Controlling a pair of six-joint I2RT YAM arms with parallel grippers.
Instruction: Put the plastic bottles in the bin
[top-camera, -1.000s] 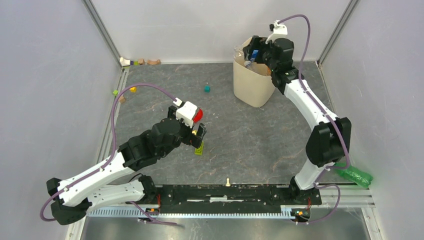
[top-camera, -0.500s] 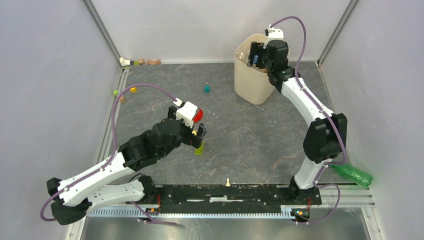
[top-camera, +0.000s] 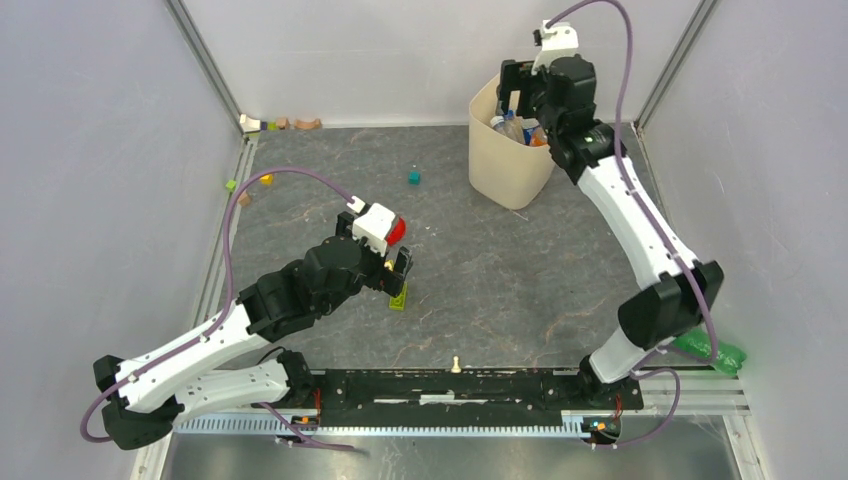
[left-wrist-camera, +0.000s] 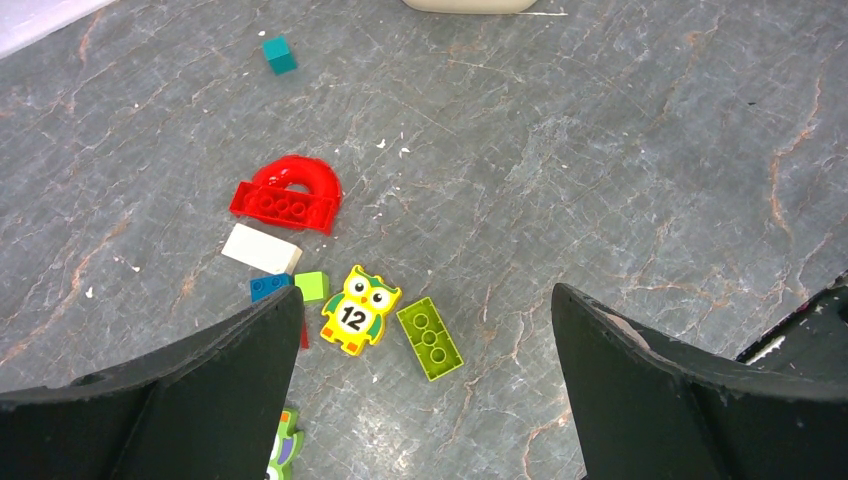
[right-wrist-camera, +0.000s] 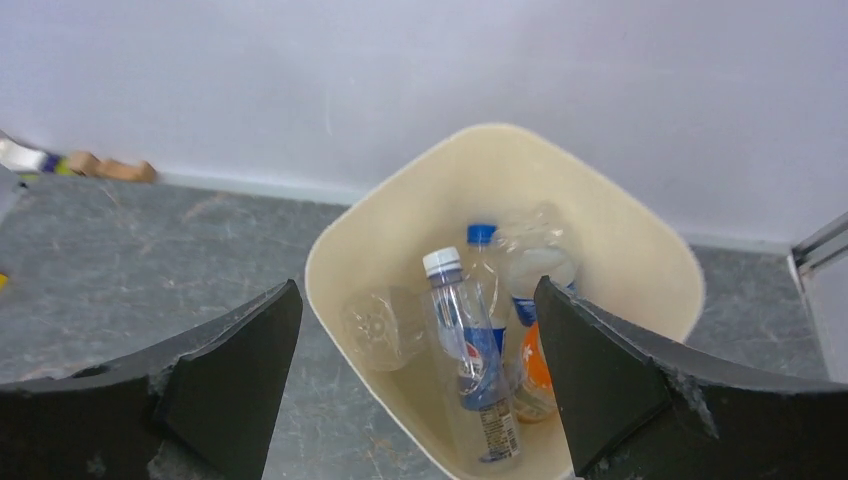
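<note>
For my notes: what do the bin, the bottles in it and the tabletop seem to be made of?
The bin: likely cream plastic, matte, by its thin, evenly moulded wall and rounded rim. The white-capped bottle and blue-capped bottle: thin clear plastic, glossy, with the bin wall showing through them. The tabletop: grey stone-look surface with rusty veins; real stone or printed sheet, I cannot tell.
</note>
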